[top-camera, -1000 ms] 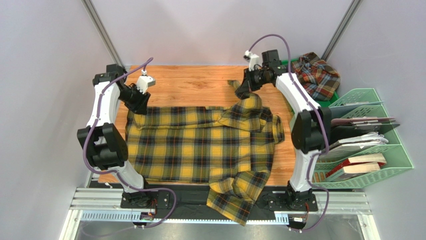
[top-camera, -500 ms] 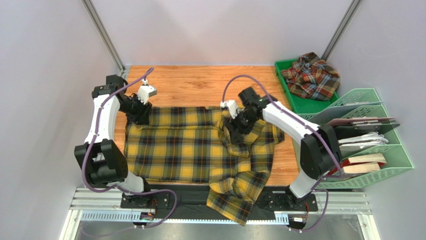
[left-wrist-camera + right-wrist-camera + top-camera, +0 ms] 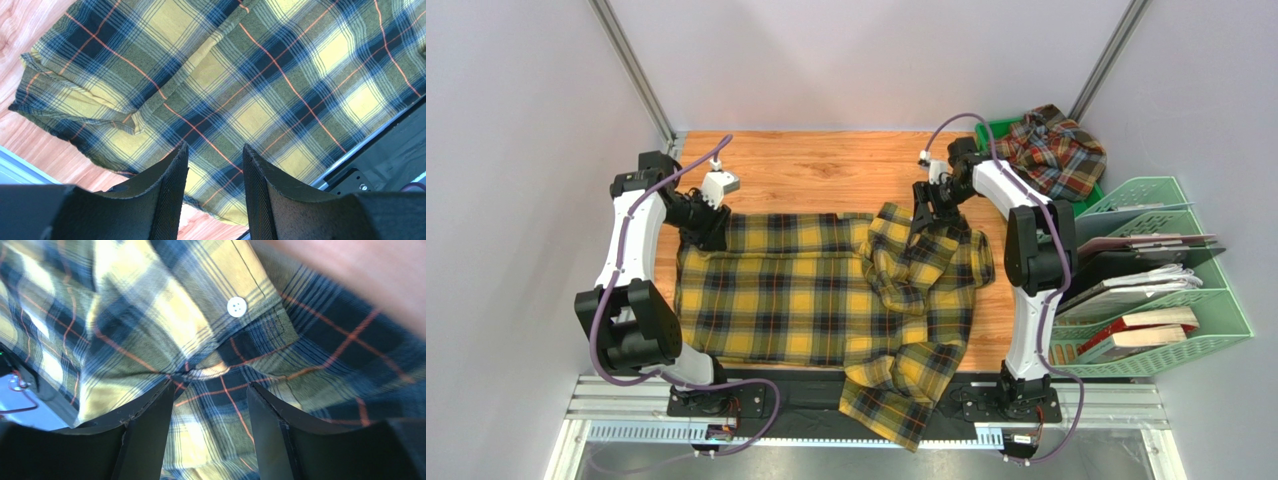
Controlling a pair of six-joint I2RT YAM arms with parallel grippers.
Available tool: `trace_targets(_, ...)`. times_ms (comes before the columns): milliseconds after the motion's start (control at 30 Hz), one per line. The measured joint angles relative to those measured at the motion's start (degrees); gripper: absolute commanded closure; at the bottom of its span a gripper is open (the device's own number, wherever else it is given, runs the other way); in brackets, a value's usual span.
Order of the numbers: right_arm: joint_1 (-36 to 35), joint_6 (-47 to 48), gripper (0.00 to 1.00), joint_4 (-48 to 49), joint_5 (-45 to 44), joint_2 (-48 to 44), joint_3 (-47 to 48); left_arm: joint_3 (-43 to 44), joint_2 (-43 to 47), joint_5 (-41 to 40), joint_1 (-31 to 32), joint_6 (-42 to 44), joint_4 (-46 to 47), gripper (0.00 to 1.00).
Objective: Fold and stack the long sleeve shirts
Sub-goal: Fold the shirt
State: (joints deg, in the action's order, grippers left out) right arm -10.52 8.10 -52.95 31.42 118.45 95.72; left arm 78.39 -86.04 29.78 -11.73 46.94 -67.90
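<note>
Top external: yellow and black plaid shirt [image 3: 806, 295] lay spread across the wooden worktop [image 3: 816, 170], covering most of the middle. One sleeve [image 3: 906, 255] lay bunched on top of the shirt's right side. The other sleeve [image 3: 896, 400] hung over the near edge between the arm bases. Left end effector [image 3: 709, 232] sat at the shirt's far left corner, well above the cloth. Right end effector [image 3: 923, 215] sat at the shirt's far edge, just above the bunched sleeve. Finger state was too small to read from here for either one. Rust-red plaid shirt [image 3: 1051, 150] lay crumpled in the green tray [image 3: 1036, 210] at the far right corner, well apart from the yellow shirt. A green file rack [image 3: 1171, 290] with books and folders stood at the right edge.

Left wrist: left end effector [image 3: 214, 150] had its fingers [image 3: 170, 190] spread, with nothing between them. Yellow plaid cloth [image 3: 280, 75] filled the view below, with the shirt's corner and bare worktop [image 3: 20, 30] at upper left.

Right wrist: right end effector [image 3: 210, 390] also had its fingers [image 3: 145, 435] spread and pinched nothing. Wrinkled yellow plaid [image 3: 150, 315] lay close below, with a white button [image 3: 236, 306] on a cuff or placket; I could not tell which. A blurred strip of worktop [image 3: 360, 270] showed at upper right.
</note>
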Motion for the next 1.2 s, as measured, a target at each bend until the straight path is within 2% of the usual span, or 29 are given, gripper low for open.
trace_targets(300, -0.70, -5.22, 0.40, 0.59, 0.59, 5.14, -0.09, 0.02, 0.00, -0.11, 0.02, -0.59, 0.26, 0.49)
trace_targets(567, -0.66, -9.70, 0.48, 3.32, 5.11, 7.45, 0.31, -0.04, 0.00, -1.03, 0.00, -0.35, 0.42, 0.49)
trace_targets(833, -0.90, -11.63, 0.43, 4.94, 8.63, 7.52, 0.57, -0.13, 0.00, -1.44, 0.00, -0.35, 0.44, 0.49)
trace_targets(900, -1.03, -12.28, 0.44, 5.25, 9.07, 8.17, 1.92, -0.13, -0.02, -1.46, 0.02, -0.35, 0.42, 0.49)
trace_targets(1000, -1.22, -12.98, 0.65, 5.95, 9.77, 9.84, 4.20, -0.11, -0.33, -1.46, 0.00, -0.37, 0.42, 0.50)
trace_targets(1033, -1.29, -13.18, 0.80, 6.49, 10.19, 10.54, 4.90, -0.11, -0.48, -1.44, 0.00, -0.39, 0.42, 0.50)
trace_targets(1100, -1.38, -13.18, 0.97, 6.80, 11.02, 11.15, 5.51, 0.00, -0.70, -1.31, 0.00, -0.42, 0.35, 0.51)
trace_targets(1133, -1.44, -13.05, 1.00, 6.54, 11.65, 11.17, 5.60, 0.11, -0.74, -1.18, 0.00, -0.44, 0.33, 0.51)
trace_targets(1200, -1.70, -12.13, 1.00, 5.81, 13.27, 10.80, 5.75, 1.05, -0.85, 0.35, -0.04, -0.55, -0.33, 0.51)
